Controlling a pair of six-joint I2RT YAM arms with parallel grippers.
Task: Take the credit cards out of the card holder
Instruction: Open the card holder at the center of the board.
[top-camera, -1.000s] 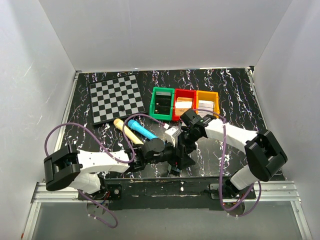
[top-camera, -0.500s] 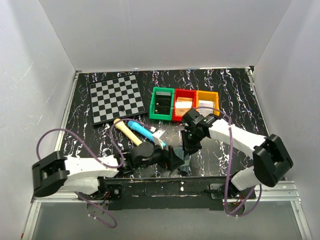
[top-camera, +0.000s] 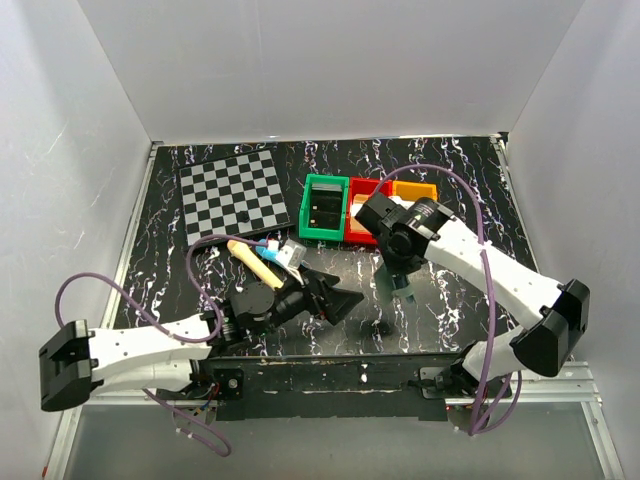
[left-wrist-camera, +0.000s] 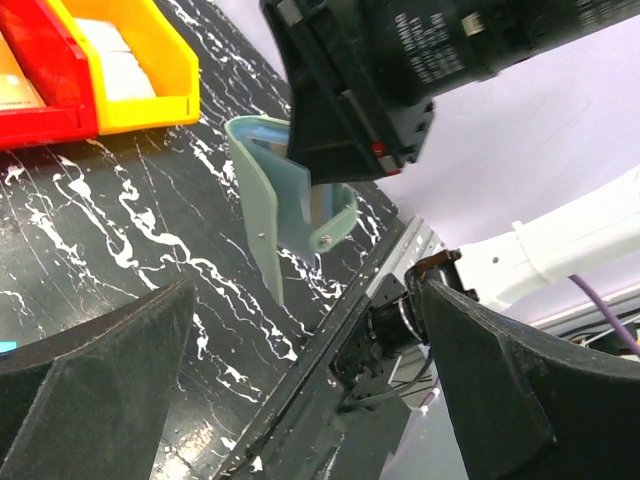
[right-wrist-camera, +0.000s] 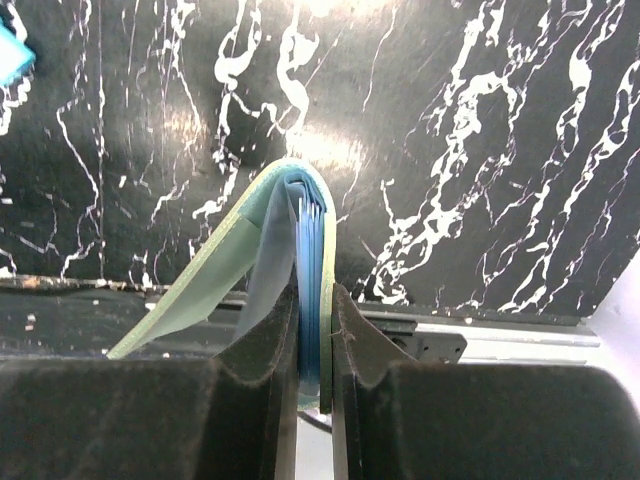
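The card holder (right-wrist-camera: 300, 215), grey-green outside, hangs above the black table with my right gripper (right-wrist-camera: 312, 300) shut on one of its halves. Thin blue layers show edge-on inside that half. I cannot tell whether they are the credit cards, and no loose card shows. The other flap splays out to the left. The left wrist view shows the card holder (left-wrist-camera: 285, 205) dangling under the right gripper (left-wrist-camera: 335, 160). My left gripper (left-wrist-camera: 305, 330) stands wide open and empty in front of it. From above, the left gripper (top-camera: 340, 298) sits left of the card holder (top-camera: 388, 291) and apart from it.
A checkered board (top-camera: 235, 195) lies at the back left. Green (top-camera: 325, 207), red (top-camera: 362, 190) and orange (top-camera: 412, 190) bins stand in a row behind the right arm. A yellow cylinder (top-camera: 252, 262) and a blue one (top-camera: 268, 243) lie behind the left arm. The table's front rail (left-wrist-camera: 330, 350) is close.
The right gripper has lifted the card holder up and to the right. The left arm has drawn back to the left, away from the holder, and its jaws have opened wide.
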